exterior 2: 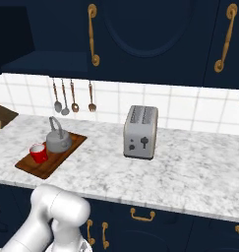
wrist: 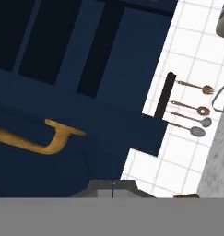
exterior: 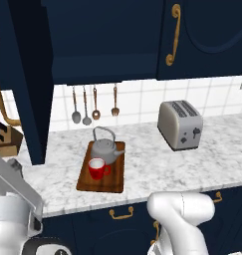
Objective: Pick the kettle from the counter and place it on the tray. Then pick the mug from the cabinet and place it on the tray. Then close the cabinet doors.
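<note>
Kettle (exterior: 105,149) and mug (exterior: 97,168) both set on the tray (exterior: 84,181) on the bench (exterior: 157,164), leaving only the doors, left one (exterior: 24,84) swung open near the hand camera, jaws' state impossible to tell.

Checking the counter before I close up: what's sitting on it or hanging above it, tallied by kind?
Kettle: 1
Red mug: 1
Wooden tray: 1
Toaster: 1
Knife block: 1
Hanging utensils: 4
Total: 9
</note>
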